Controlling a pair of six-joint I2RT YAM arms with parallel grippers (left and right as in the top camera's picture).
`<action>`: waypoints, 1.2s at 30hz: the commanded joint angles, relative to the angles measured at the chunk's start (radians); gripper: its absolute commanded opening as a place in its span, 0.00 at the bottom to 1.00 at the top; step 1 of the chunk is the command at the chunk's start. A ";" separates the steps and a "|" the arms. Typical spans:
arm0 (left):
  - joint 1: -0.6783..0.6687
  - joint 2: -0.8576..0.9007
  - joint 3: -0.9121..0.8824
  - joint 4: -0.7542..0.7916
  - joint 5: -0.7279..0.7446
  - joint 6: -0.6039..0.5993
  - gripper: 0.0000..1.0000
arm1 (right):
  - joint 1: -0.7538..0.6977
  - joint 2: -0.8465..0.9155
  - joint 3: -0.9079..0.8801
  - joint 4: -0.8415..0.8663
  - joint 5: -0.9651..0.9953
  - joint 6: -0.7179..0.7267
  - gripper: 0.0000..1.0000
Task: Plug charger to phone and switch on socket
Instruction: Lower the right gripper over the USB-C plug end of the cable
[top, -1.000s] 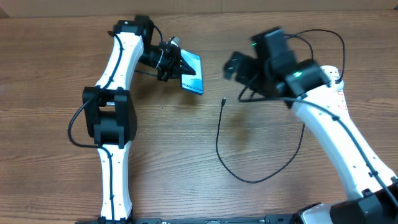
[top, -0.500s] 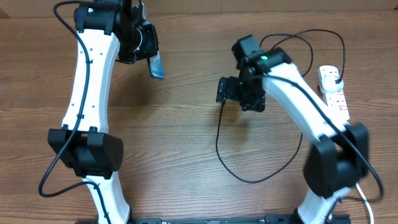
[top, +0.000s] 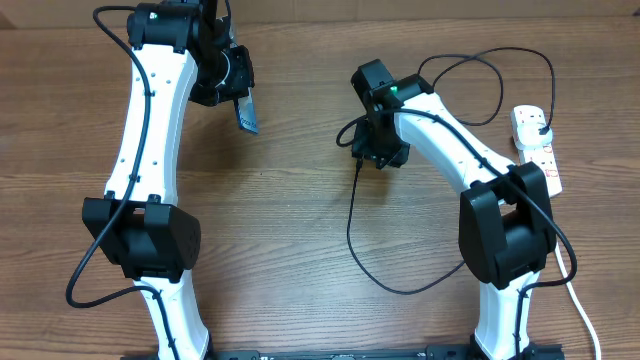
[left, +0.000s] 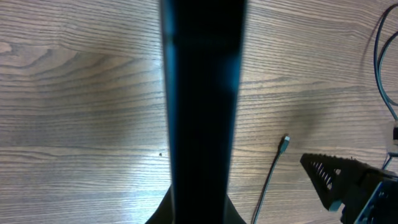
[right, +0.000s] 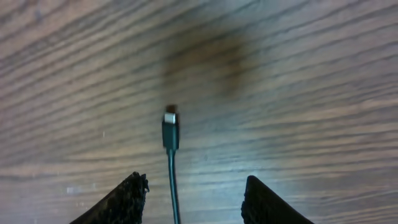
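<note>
Astride the charger (right: 170, 134), tip pointing away, right hand (right: 196, 188) open — left hand (top: 237, 90) gripping phone (top: 248, 118).

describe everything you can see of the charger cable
The charger cable is thin, black and looks rubbery. Its small connector tip lies flat on the wooden table, plugged into nothing. From the tip it runs toward the near edge, bends in a wide curve, passes under the right arm and loops round to a black plug seated in the white power strip. The right gripper straddles it just behind the tip, fingers apart, not touching it.
</note>
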 joint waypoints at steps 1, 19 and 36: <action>-0.008 -0.006 0.009 0.004 0.000 -0.014 0.04 | 0.019 -0.001 0.008 0.009 0.058 0.035 0.50; -0.008 -0.006 0.009 0.004 0.003 -0.014 0.04 | 0.053 0.033 -0.045 0.059 0.020 -0.031 0.55; -0.008 -0.006 0.009 0.013 0.003 -0.014 0.04 | 0.025 0.087 -0.034 0.068 -0.026 -0.097 0.50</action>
